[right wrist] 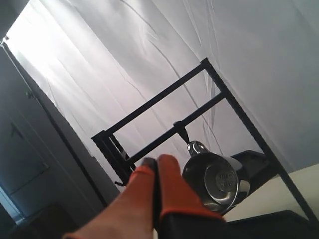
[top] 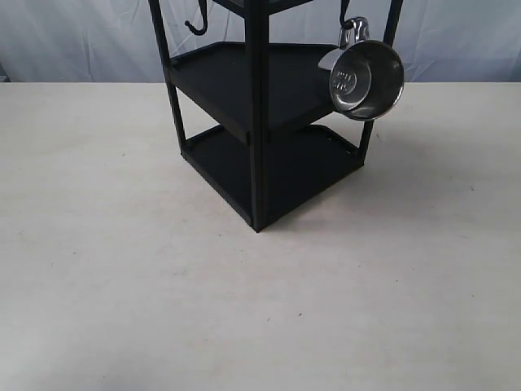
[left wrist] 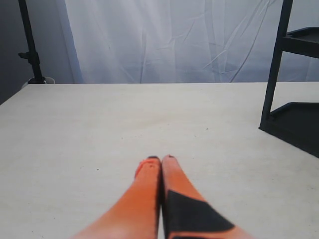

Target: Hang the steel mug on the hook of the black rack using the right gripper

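The steel mug [top: 368, 80] hangs by its looped handle from a hook [top: 345, 18] on the right side of the black rack [top: 259, 122], its open mouth facing the exterior camera. A second hook [top: 195, 27] on the rack's left side is bare. In the right wrist view the mug [right wrist: 217, 180] hangs under the rack's crossbar, just beyond my right gripper [right wrist: 157, 162], which is shut and holds nothing. My left gripper [left wrist: 160, 159] is shut and empty over the bare table, with the rack's base [left wrist: 294, 124] off to its side. Neither arm shows in the exterior view.
The pale table [top: 163, 285] carries only the rack. A white curtain [top: 456, 41] hangs behind it. A dark stand pole [left wrist: 30, 45] rises at the table's far corner in the left wrist view.
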Available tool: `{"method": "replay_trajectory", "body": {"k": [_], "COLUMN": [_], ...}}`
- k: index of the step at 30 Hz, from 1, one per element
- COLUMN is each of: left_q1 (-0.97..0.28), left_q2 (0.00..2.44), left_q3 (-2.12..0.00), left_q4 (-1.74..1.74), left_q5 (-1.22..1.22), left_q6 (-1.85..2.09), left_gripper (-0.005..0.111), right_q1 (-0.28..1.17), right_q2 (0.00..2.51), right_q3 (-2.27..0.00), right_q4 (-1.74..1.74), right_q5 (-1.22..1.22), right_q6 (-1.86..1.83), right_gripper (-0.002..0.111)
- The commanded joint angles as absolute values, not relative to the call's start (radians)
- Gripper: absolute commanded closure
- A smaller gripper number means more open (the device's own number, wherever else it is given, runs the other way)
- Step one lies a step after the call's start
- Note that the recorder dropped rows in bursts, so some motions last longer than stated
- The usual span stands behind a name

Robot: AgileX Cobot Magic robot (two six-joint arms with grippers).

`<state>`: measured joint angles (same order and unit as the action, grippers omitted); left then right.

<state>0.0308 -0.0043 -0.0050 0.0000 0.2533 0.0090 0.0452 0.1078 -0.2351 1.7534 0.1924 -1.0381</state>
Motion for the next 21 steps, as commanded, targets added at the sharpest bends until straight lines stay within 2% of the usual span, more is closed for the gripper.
{"method": "replay_trajectory", "body": {"k": [1,11,14,18,20,21], "left_q1": [0.026,0.026,0.026,0.026,0.026,0.026], "left_q2": [0.000,0.000,0.000,0.000,0.000,0.000], "left_q3": [0.000,0.000,0.000,0.000,0.000,0.000], "left_q4": [0.000,0.000,0.000,0.000,0.000,0.000], "left_q5": [0.240,0.240,0.240,0.240,0.240,0.240], "left_q6": [0.007,0.007,0.007,0.007,0.007,0.007], "left_gripper": [0.107,0.107,0.107,0.107,0.107,0.107], "right_q1": [0.042,0.042,0.040,0.037,0.030,0.030], "right_q2": [0.105,0.105,0.105,0.109,0.104,0.091], "right_q3": [-0.234,-0.243,-0.243,-0.240,-0.225,-0.212], "right_q4": [1.744,1.722,1.258,0.463,0.217,0.185], "right_q5": [0.243,0.226,0.266,0.310,0.346,0.376], "right_q6": [-1.178,-1.288,-1.032,-0.220,0.062,0.089], "right_gripper": [0.109,0.109,0.109,0.109,0.109,0.109]}}
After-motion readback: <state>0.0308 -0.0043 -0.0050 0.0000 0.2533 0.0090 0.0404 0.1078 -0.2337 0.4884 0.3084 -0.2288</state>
